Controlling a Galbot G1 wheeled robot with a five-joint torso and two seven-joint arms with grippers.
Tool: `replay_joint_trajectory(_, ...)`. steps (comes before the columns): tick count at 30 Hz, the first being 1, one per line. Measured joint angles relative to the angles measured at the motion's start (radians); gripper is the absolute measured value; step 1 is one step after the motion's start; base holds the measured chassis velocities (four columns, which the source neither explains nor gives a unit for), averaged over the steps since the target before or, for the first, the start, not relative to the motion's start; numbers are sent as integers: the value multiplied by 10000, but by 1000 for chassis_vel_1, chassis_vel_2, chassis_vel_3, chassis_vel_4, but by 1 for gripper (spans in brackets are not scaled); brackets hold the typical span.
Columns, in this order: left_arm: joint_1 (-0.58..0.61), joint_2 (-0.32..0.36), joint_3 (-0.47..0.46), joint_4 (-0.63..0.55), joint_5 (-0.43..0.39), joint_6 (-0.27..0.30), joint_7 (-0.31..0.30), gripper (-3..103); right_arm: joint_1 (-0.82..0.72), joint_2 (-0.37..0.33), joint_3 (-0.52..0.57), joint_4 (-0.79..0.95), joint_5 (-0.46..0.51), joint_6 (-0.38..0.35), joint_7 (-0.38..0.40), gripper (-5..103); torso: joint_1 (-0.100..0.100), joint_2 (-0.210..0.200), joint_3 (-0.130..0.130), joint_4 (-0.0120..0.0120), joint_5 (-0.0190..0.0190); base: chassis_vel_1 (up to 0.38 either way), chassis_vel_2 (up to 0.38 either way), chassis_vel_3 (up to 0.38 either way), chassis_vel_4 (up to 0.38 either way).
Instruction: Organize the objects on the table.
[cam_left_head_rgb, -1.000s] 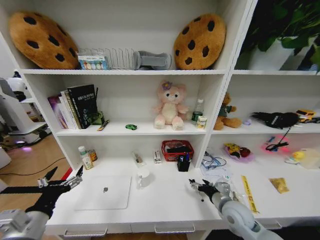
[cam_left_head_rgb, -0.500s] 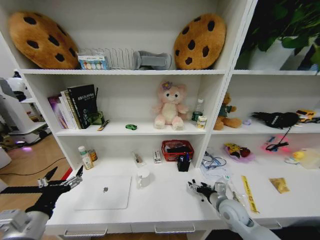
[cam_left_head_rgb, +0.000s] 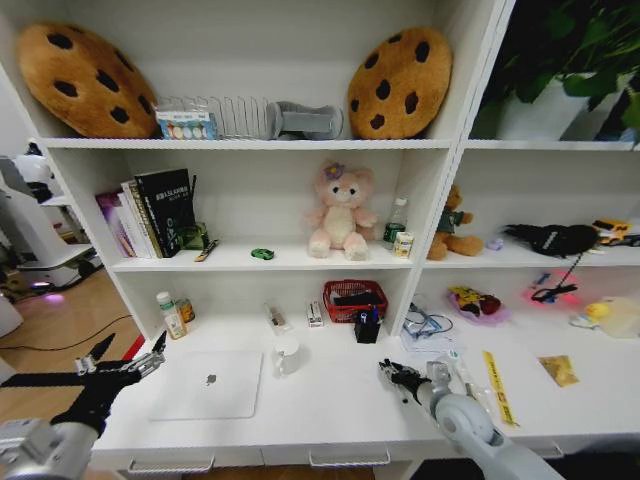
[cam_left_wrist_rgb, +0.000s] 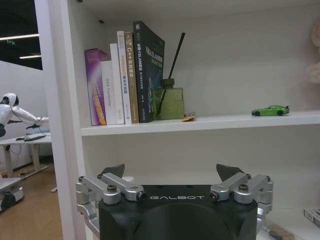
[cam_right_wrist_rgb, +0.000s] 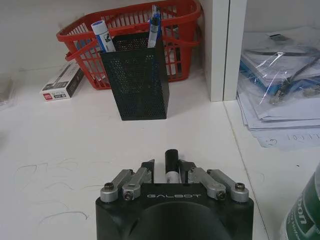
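Right gripper (cam_left_head_rgb: 392, 374) sits low over the white worktop (cam_left_head_rgb: 330, 400), lower right of centre in the head view, its fingers closed nearly together on a pen (cam_right_wrist_rgb: 172, 169). Wrist view shows the pen's black cap poking out between the fingertips, white barrel below it; the pen looks to point toward the back of the worktop. Ahead of it in that view stands a black mesh pen holder (cam_right_wrist_rgb: 135, 78) with blue pens (cam_right_wrist_rgb: 154, 25) and a blue-capped marker (cam_right_wrist_rgb: 102, 36) in it, upright, touching or just in front of a red basket (cam_right_wrist_rgb: 129, 22). A small white box (cam_right_wrist_rgb: 63, 80) lies flat beside the basket. Clear plastic sleeves of papers (cam_right_wrist_rgb: 280, 85) are stacked past the white shelf divider (cam_right_wrist_rgb: 222, 47).

Left gripper (cam_left_head_rgb: 122, 366) hangs at lower left of the head view, off the worktop's left end, fingers spread wide with nothing between them. Its wrist view faces a shelf with a row of upright books (cam_left_wrist_rgb: 125, 75), a green reed-diffuser bottle (cam_left_wrist_rgb: 168, 100) just beside them, and a tiny green toy car (cam_left_wrist_rgb: 270, 110) well apart along the same shelf.

Closed silver laptop (cam_left_head_rgb: 208, 384) lies flat at lower centre-left of the worktop. White mug (cam_left_head_rgb: 287, 355) stands just off its upper right corner. White-lidded bottle (cam_left_head_rgb: 171, 315) stands upright at the back left of the worktop, with a smaller jar (cam_left_head_rgb: 186, 310) beside it; its lid colour is hard to make out.

Pink plush toy (cam_left_head_rgb: 339, 212) sits on the middle shelf; two cookie cushions (cam_left_head_rgb: 398, 82) lean on the top shelf.
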Motion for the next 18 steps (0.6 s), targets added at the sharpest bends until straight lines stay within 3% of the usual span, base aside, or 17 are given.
replay_joint_trajectory(2, 0, 0, 0, 0, 0, 0, 0, 100, -1, 11, -1, 19, 27, -3, 49, 28, 0, 0, 0, -1, 0, 0, 0, 0, 0)
replay_joint_trajectory(7, 0, 0, 0, 0, 0, 0, 0, 100, -93, 49, 41, 87, 40, 24, 166, 10, 0, 0, 0, -1, -1, 0, 0, 0, 0)
replay_joint_trajectory(18, 0, 0, 0, 0, 0, 0, 0, 100, -83, 151, 81, 263, 8, 105, 271, 10, 0, 0, 0, 0, 0, 0, 0, 0, 0)
